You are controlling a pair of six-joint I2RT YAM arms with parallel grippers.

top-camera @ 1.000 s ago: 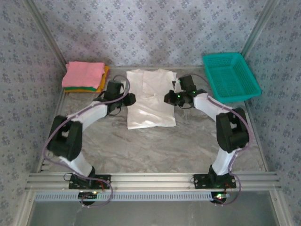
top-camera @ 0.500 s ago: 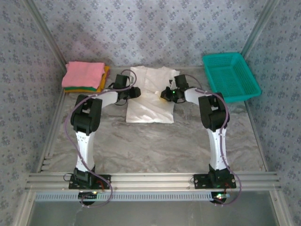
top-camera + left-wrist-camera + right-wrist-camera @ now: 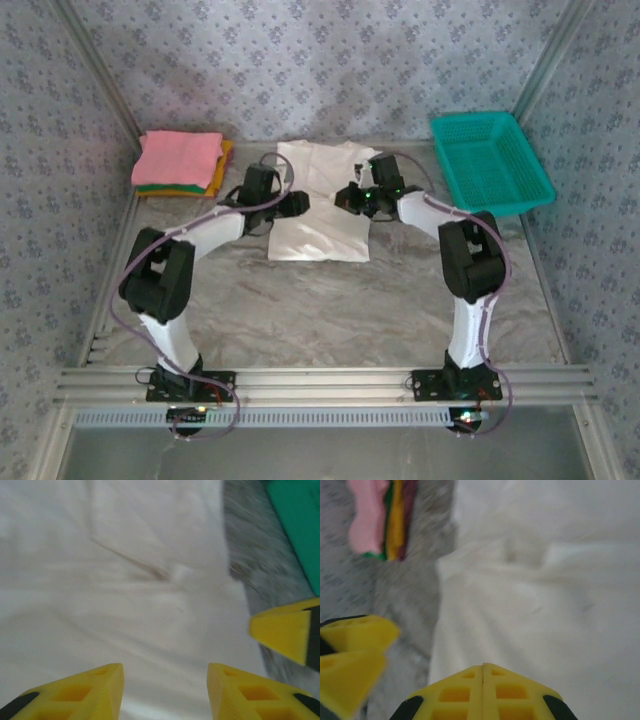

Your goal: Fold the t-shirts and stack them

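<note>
One thin white cotton short-sleeved t-shirt [image 3: 318,228] flat at far middle of grey marbled table [image 3: 330,300]. Left gripper [image 3: 165,677] over its left part, jaws parted, nothing between. Right gripper [image 3: 483,671] over its right part, jaws pressed together, empty. Folded pink, green and orange shirt stack [image 3: 180,162] far left; teal plastic mesh basket [image 3: 478,119] far right, both well apart from grippers.

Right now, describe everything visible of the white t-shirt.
The white t-shirt is thin, soft-looking cloth lying flat on the grey marbled table, collar toward the far wall. Its sides look folded inward, leaving a narrow oblong with shallow creases and a diagonal fold edge. It lies apart from the folded stack and the teal basket. The left gripper, open, and the right gripper, shut, hover over its middle; contact cannot be told.
</note>
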